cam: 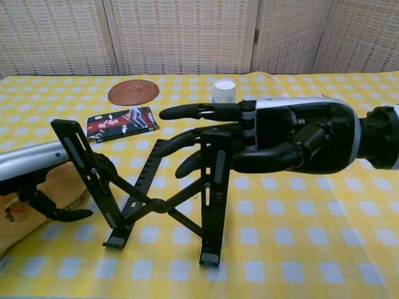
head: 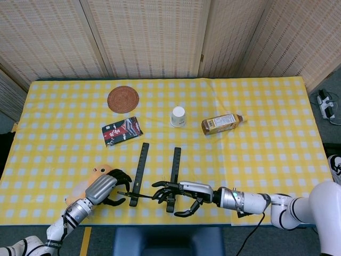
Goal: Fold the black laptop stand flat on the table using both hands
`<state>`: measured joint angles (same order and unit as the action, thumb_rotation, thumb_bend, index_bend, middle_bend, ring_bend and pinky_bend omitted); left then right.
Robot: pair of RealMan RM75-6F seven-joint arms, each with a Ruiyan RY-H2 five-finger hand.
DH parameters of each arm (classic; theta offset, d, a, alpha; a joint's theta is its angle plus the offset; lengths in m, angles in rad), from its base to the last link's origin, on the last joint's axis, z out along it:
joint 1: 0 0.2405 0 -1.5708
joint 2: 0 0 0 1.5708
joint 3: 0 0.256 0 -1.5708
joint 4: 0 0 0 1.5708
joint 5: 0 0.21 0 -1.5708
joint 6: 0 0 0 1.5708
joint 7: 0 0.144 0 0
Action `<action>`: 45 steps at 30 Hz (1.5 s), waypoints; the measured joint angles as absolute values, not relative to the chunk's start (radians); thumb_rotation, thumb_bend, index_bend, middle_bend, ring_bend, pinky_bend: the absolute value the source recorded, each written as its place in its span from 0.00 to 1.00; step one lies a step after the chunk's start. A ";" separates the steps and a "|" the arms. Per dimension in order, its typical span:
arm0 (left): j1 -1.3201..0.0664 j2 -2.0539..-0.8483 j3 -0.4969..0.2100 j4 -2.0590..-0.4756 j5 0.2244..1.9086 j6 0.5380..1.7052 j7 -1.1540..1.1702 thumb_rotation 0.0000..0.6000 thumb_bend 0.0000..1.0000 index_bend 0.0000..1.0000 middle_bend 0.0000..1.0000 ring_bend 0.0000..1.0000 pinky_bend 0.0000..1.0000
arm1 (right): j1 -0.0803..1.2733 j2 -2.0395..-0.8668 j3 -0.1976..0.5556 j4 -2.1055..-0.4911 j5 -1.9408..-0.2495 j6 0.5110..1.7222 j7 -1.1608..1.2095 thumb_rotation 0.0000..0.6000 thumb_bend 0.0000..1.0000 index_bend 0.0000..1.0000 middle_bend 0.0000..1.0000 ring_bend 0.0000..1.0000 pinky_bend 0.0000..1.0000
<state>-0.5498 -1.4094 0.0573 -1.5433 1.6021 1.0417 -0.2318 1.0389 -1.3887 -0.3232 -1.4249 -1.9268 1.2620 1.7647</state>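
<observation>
Nearest the chest camera, the black laptop stand point(cam: 162, 187) stands unfolded on the yellow checked table point(cam: 324, 237), its two slotted rails tilted up and joined by crossed struts; it sits at the near edge, centre-left; the right hand point(cam: 268, 140) reaches in from the right, its fingers point(cam: 187, 112) stretched and parted around the top of the right rail, touching it, though a firm grip cannot be told; the left hand point(head: 109, 189), just left of the left rail, has its fingers curled, and whether it grips the stand cannot be told; a yellow soft object point(head: 98, 173) lies beneath that hand; farther off lie a dark snack packet point(head: 122, 130), a woven coaster point(head: 123, 99), a white cup point(head: 178, 116) and a bottle point(head: 221, 124) on its side.
</observation>
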 measured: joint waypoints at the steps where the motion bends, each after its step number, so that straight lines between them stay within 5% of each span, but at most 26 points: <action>1: -0.551 -1.412 0.058 -1.542 1.602 1.041 -0.231 1.00 0.34 0.52 0.34 0.22 0.17 | 1.039 -1.389 -0.323 -1.425 -1.926 1.262 1.765 1.00 0.40 0.06 0.21 0.22 0.02; 45: -0.544 -1.455 0.071 -1.538 1.597 1.062 -0.228 1.00 0.43 0.58 0.34 0.22 0.17 | 1.039 -1.438 -0.298 -1.381 -1.873 1.197 1.754 1.00 0.40 0.06 0.21 0.22 0.02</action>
